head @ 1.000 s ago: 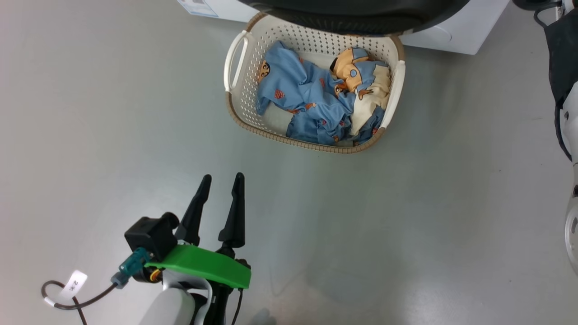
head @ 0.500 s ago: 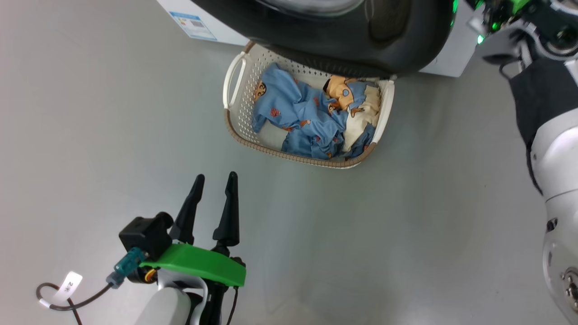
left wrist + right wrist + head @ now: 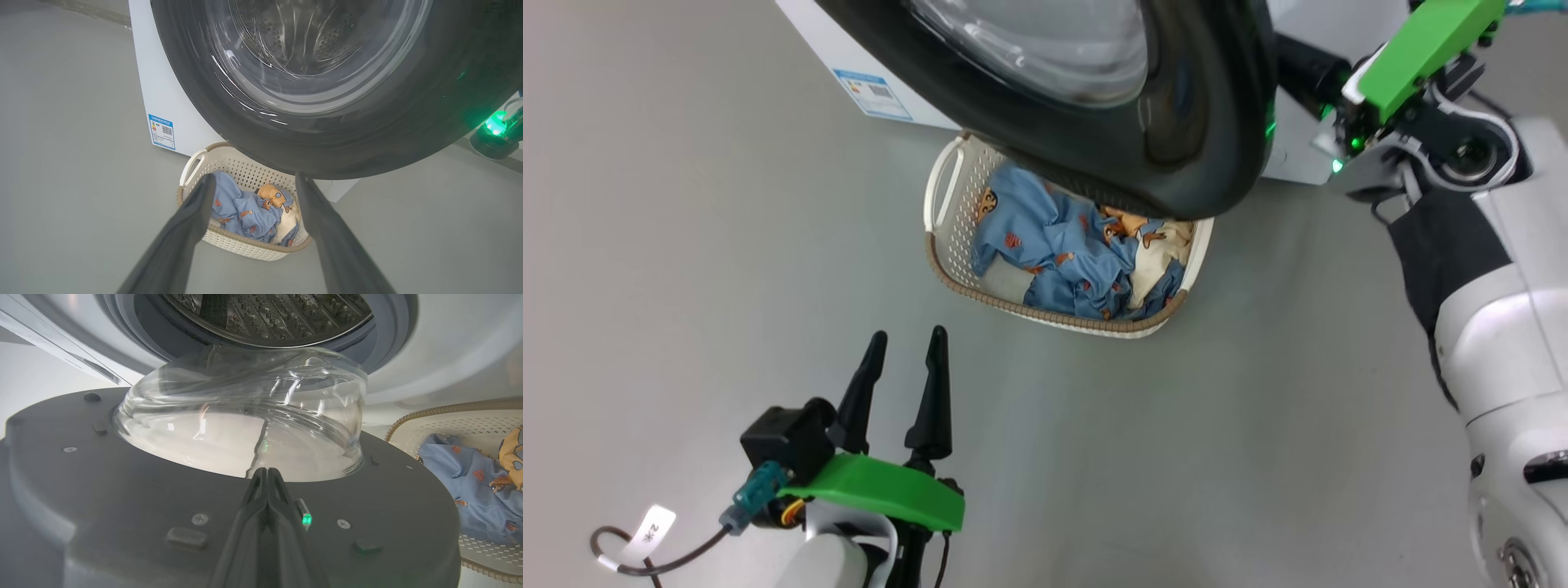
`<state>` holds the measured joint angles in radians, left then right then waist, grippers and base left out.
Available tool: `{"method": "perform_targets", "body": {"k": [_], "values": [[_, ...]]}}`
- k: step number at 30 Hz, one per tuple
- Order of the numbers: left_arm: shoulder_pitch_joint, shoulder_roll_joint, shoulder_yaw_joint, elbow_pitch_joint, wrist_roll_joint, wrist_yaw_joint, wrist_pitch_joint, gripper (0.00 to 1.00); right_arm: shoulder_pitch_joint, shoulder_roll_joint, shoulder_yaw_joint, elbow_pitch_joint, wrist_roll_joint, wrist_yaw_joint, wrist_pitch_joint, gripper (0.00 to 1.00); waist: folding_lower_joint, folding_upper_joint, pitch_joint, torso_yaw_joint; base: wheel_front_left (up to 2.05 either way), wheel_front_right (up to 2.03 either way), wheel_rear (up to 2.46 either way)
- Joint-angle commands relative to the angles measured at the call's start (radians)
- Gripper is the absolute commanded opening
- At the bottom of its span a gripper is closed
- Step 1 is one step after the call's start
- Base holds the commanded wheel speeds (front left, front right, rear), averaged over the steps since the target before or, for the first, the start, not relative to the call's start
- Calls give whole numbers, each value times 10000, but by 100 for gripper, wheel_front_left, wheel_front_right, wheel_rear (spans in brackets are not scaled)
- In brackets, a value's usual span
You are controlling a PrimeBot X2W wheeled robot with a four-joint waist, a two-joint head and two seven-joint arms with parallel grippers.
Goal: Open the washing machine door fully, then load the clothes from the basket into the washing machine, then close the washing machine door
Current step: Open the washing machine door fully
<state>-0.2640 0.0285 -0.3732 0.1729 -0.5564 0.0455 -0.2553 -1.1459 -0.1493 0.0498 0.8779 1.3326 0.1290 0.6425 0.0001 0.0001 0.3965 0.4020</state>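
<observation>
Left pincer (image 3: 907,332) spread above floor (image 3: 1258,408); right pincer (image 3: 267,470) closed beside door (image 3: 1201,122), whose rim overhangs basket (image 3: 947,282).

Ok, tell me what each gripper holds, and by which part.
Nothing is held. The left gripper is open. The right gripper is shut on nothing, lying along the inner face of the washing machine door.

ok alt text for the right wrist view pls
The shut right tool points across the dark grey inner face of the open door, its tips at the foot of the clear glass bowl. Beyond the bowl gapes the steel drum in its grey gasket; at right, a basket holds blue clothes.
</observation>
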Motion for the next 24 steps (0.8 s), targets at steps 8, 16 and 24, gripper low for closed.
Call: {"method": "perform_targets", "body": {"k": [8,16,24], "values": [[495,217,384,-116,370,10,-65,100,806,729,434,-442,420,17,317,0,0,-1,-672,-140,0,0,0],[691,217,382,-175,546,8,-65,100,1383,903,916,-533,572,17,618,0,0,-1,-1136,-238,0,0,0],[872,217,426,-200,726,35,-65,100,1885,977,1491,-782,867,17,837,0,0,-1,-1464,-330,0,0,0]]}}
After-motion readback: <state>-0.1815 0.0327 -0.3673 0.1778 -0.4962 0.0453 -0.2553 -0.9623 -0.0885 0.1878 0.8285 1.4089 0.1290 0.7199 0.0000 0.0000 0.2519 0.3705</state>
